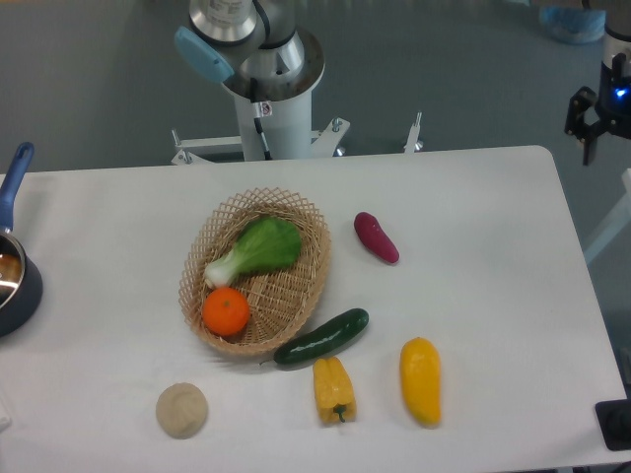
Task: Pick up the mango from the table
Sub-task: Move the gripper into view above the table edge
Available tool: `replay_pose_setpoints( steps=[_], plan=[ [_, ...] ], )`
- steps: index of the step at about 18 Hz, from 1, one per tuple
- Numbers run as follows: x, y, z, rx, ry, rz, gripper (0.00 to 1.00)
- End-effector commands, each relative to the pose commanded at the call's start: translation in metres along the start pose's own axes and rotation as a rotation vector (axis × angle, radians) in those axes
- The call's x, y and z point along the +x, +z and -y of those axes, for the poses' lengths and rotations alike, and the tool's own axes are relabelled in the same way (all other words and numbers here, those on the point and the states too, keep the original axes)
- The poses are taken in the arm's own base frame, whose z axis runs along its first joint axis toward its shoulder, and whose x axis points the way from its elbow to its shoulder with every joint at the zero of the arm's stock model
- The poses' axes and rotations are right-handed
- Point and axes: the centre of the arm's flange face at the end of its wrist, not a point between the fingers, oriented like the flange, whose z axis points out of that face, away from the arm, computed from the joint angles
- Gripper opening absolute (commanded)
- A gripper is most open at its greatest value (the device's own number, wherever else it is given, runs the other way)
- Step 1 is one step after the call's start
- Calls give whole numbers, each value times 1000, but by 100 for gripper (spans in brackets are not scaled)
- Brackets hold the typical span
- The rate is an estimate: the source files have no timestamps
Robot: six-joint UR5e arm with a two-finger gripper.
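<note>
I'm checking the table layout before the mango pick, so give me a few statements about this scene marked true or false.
1. The mango lies on the table, outside the basket. True.
2. The orange sits inside the basket. True.
3. The cucumber lies in the basket beside the bok choy. False: it lies on the table at the basket's near edge.
4. The gripper is shut on the mango. False: it hangs far off at the table's right rear corner.
5. The yellow bell pepper lies between the mango and the round beige object. True.
</note>
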Motion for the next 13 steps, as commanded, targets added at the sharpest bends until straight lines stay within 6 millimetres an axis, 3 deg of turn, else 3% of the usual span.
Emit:
replay_pose_setpoints(
  steps=[7, 13],
  plan=[
    [8, 6, 5, -3, -7, 0, 100],
    [24, 27, 9, 2, -7, -7, 100]
  ],
)
